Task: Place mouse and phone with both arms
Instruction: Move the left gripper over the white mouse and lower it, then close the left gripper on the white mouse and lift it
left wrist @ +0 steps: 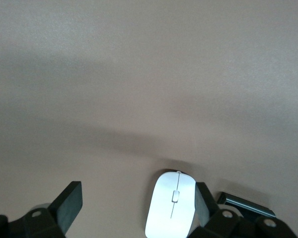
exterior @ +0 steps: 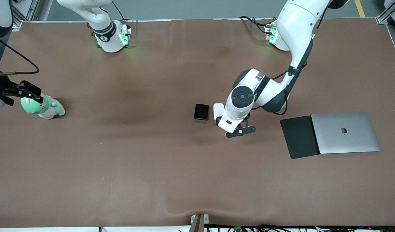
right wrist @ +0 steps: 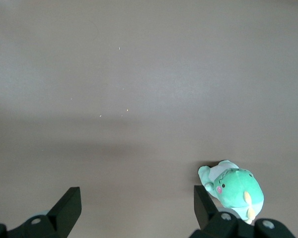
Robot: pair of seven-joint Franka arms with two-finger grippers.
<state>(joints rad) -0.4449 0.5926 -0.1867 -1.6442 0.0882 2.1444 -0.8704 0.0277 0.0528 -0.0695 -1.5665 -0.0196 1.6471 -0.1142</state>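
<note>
Left gripper (left wrist: pixel 136 210): fingers spread wide, empty, over the mouse.
Mouse (left wrist: pixel 171 204): on the table, just inside one left finger (left wrist: pixel 202 204).
Phone (exterior: pixel 201 111): flat, just beside the mouse.
Right gripper (right wrist: pixel 134 210): fingers apart, empty, over the toy (right wrist: pixel 233 190).

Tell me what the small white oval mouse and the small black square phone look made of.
The white oval mouse looks like glossy moulded plastic: smooth shell, thin grey seam down its middle. The black square phone seems glass-faced, with a glossy face that catches light; its body material can't be told.
</note>
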